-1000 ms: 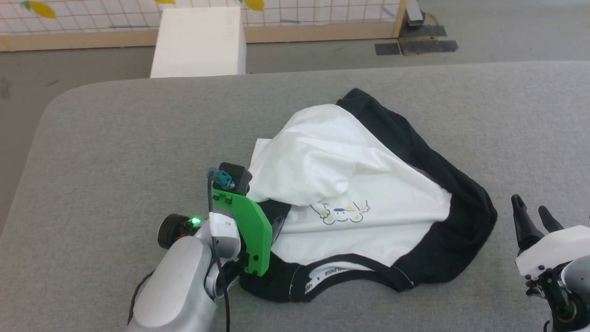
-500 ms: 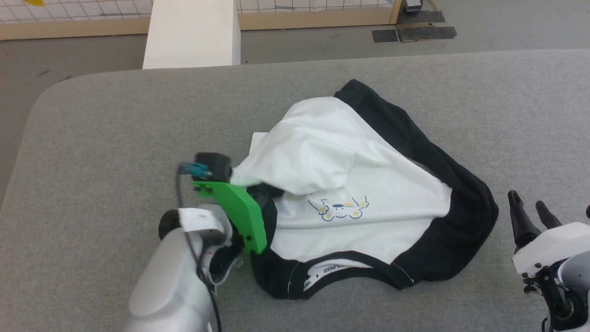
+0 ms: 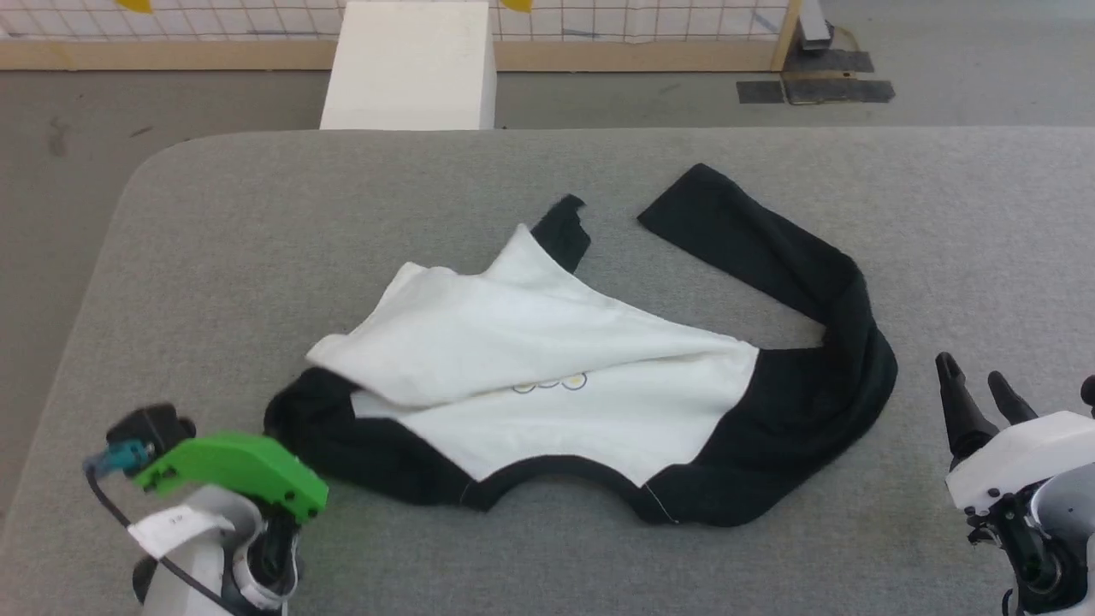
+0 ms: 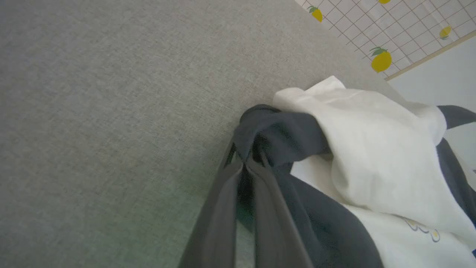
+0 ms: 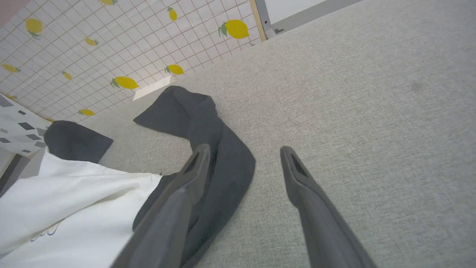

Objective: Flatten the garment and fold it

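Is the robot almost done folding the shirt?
Not nearly. Done: the shirt lies on the grey table, with one black sleeve stretched out. In hand: the left hand pinches dark cloth at the shirt's other end; the right hand is open. Left: a white flap partly covers the print, so flattening isn't finished and no fold is made.

Open table (image 3: 257, 231) all around garment (image 3: 547, 342)
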Available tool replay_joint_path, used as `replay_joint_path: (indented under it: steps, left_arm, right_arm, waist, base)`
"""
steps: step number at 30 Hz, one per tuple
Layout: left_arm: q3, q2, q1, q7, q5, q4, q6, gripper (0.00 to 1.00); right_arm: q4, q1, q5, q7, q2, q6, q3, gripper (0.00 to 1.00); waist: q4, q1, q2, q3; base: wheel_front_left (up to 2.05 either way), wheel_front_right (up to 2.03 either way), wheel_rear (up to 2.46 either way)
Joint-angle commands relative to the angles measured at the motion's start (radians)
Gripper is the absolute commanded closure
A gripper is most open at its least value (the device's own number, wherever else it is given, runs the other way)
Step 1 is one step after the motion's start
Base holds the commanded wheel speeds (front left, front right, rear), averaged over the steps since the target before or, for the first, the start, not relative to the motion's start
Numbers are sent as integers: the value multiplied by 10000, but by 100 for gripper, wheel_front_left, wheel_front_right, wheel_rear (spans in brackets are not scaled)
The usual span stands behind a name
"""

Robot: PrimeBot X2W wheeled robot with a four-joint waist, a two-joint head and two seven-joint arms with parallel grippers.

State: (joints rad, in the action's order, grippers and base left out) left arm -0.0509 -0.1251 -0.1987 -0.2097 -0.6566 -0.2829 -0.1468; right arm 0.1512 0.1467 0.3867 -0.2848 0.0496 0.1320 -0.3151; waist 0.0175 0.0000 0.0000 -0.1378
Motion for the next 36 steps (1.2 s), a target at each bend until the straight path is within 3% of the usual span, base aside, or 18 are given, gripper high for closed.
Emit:
replay_joint_path:
  steps: [1, 2, 3, 8, 13, 16, 20, 28, 36]
  left_arm:
    - [-143, 81, 122, 149, -73, -100, -196, 100]
    - [-175, 139, 202, 160, -118, -201, -287, 92]
    - [-228, 177, 208, 236, -182, -239, -294, 0]
    - [-391, 194, 100, 1269, -166, 322, 50, 0]
    - [22, -446, 729, 3270, 1574, 1583, 106, 0]
    - [365, -647, 1317, 4226, 2542, 1869, 65, 0]
    - [426, -421, 1809, 4653, 3157, 2384, -78, 0]
    - [527, 236, 1751, 4711, 3639, 3363, 410, 0]
    - [641, 606, 1222, 4713, 3973, 3764, 726, 0]
  right_arm:
    - [-82, -110, -31, -29, 6, -13, 29, 0]
    - [-99, -108, -28, -52, 6, -13, 59, 0]
    - [-114, -108, -26, -69, 6, -13, 80, 0]
    - [-179, -142, 27, -117, 6, -13, 217, 0]
    - [-531, -216, -45, -198, 6, -13, 815, 0]
    - [-786, 10, -118, -502, 6, -13, 1587, 0]
    - [-714, 900, -621, -1423, 6, -13, 3023, 0]
    - [1687, 3943, -2226, -3451, 6, -13, 4873, 0]
    - [4228, 6154, -3730, -4233, 6, -13, 5946, 0]
  waist:
    - [191, 0, 0, 68]
    - [227, 0, 0, 80]
    - [253, 0, 0, 86]
    - [300, 0, 0, 150]
    - [225, 0, 0, 173]
    - [213, 0, 0, 155]
    - [326, 0, 0, 54]
    - [1205, 0, 0, -667]
    - [2361, 0, 0, -1781]
  base:
    - [0, 0, 0]
    - [0, 0, 0]
    - [0, 0, 0]
    - [0, 0, 0]
    - [0, 0, 0]
    - [0, 0, 0]
    - [0, 0, 0]
    - [0, 0, 0]
    - [0, 0, 0]
